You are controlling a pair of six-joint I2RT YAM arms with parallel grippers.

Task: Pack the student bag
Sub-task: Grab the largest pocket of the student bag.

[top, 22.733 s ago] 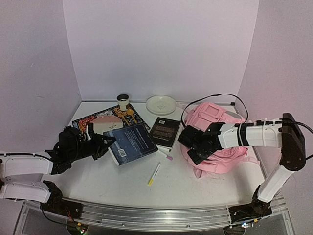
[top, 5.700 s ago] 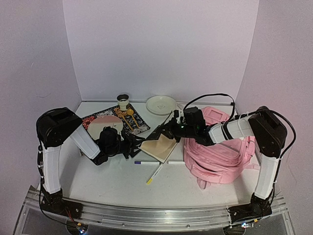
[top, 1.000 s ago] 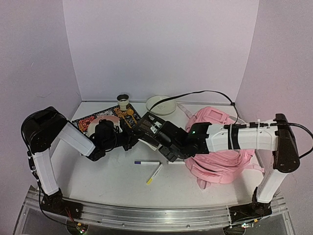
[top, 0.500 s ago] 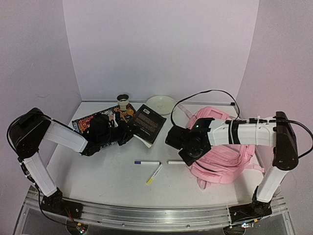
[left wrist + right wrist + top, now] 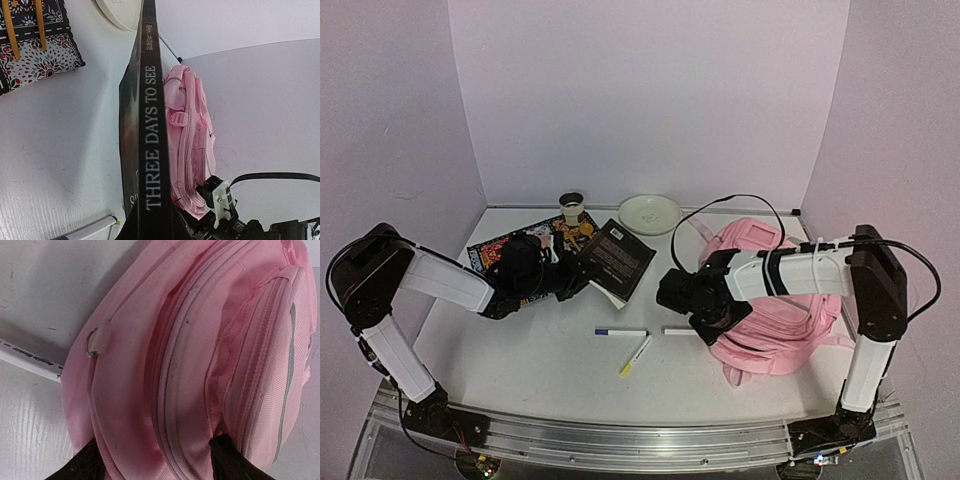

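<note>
while the left jaws clamp a book [image 5: 618, 258], the right jaws stand open astride the student bag [image 5: 782, 322].

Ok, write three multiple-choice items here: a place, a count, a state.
1. The white plate sits: A) near the back wall B) at the near edge C) in the far left corner.
2. Pens lying beside the pink backpack: A) one B) three C) five.
3. The black book is: A) lying flat B) held by the left gripper C) inside the backpack.
Key: A, it lies by the wall; B, three show on the table; B, the gripper clamps it, tilted up.
</note>
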